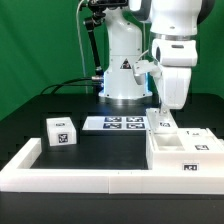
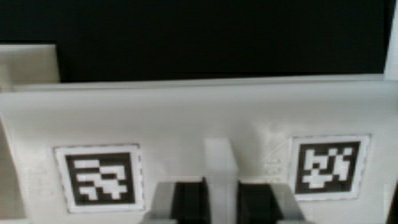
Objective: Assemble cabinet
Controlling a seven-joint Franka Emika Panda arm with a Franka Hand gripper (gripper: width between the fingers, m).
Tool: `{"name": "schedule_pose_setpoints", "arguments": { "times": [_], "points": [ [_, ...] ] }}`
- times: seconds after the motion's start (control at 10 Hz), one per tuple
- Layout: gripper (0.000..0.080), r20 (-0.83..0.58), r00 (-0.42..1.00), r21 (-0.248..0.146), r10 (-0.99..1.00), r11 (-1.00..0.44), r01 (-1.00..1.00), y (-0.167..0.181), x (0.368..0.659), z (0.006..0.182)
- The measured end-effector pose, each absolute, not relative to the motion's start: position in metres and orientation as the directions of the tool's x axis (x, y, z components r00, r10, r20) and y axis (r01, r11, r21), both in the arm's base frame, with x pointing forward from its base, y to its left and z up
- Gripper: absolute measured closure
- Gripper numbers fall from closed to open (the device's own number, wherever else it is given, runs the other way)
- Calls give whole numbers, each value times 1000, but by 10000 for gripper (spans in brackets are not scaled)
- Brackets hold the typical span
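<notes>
The white cabinet shell [image 1: 186, 152] lies at the exterior view's right, its square compartments facing up. A white tagged cabinet piece [image 1: 165, 125] stands at its far left corner. My gripper [image 1: 163, 113] reaches straight down onto that piece. In the wrist view the piece [image 2: 214, 120] fills the picture as a white face with two tags [image 2: 98, 178]. A thin raised ridge runs between the tags. My gripper [image 2: 226, 200] is shut on that ridge, its dark fingers [image 2: 187, 200] pressed to either side. A small white tagged block [image 1: 60, 130] sits apart on the black table at the left.
The marker board [image 1: 115, 124] lies flat between the loose block and the cabinet shell. A long low white border rail [image 1: 80, 178] runs along the table's front and up its left side. The robot's white base [image 1: 122, 75] stands behind the board.
</notes>
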State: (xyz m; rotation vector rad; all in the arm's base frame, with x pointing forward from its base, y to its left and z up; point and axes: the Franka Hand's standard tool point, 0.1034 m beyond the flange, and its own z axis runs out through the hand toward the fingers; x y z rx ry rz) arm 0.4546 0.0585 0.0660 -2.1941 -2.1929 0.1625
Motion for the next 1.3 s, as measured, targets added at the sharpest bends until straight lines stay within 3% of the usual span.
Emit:
{"name": "schedule_pose_setpoints", "arguments": {
  "times": [0.5, 1.0, 1.3],
  "points": [
    [731, -28, 5, -49, 1000, -7, 999, 60, 456, 65],
    [731, -32, 19, -56, 999, -21, 998, 49, 453, 63],
    [731, -32, 53, -40, 998, -54, 998, 57, 457, 67]
  ]
}}
